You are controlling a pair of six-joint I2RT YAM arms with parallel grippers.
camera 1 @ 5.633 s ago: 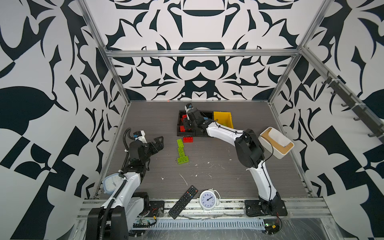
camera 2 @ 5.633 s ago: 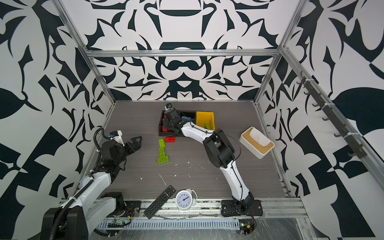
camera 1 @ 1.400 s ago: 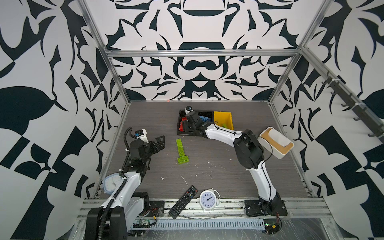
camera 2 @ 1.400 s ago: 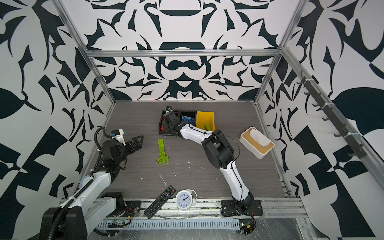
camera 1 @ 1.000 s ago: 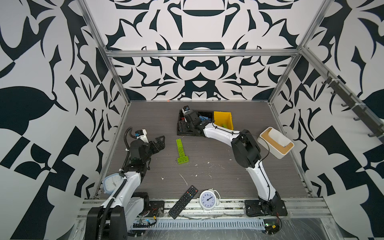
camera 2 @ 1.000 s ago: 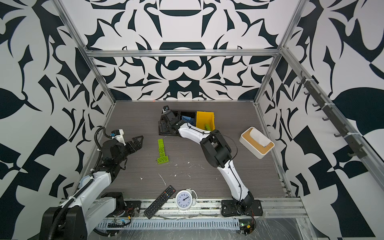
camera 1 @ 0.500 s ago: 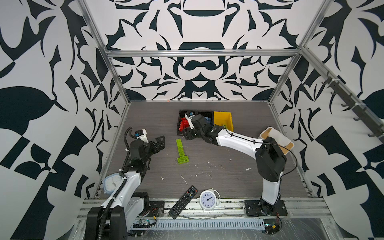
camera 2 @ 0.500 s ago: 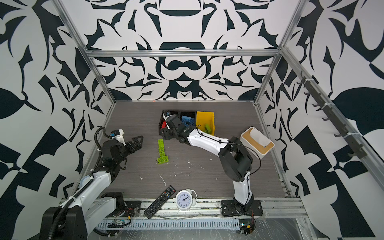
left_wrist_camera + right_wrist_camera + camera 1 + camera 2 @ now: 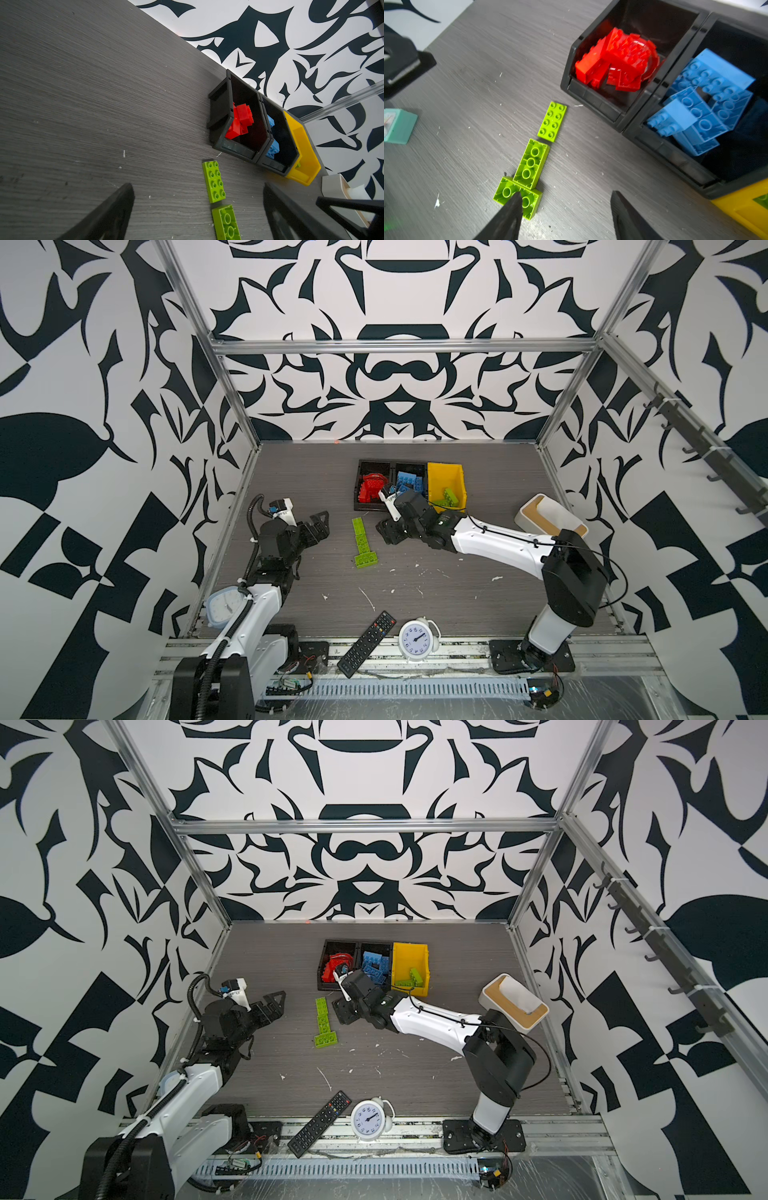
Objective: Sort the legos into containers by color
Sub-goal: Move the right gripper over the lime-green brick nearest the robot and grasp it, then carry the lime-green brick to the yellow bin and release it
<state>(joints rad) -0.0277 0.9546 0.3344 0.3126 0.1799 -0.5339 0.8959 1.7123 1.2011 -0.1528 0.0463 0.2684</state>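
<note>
We see our right gripper point(image 9: 565, 194) parted and empty just beside three green bricks point(image 9: 552, 121) lying on the table point(image 9: 467, 83); our left gripper point(image 9: 321, 524) hangs spread, holding nothing

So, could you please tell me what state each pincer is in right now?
Left pincer: open, holding nothing.
Right pincer: open, holding nothing.

black bins point(image 9: 374, 467) | yellow bin point(image 9: 446, 472) | legos point(image 9: 552, 121) red, blue, lime
</note>
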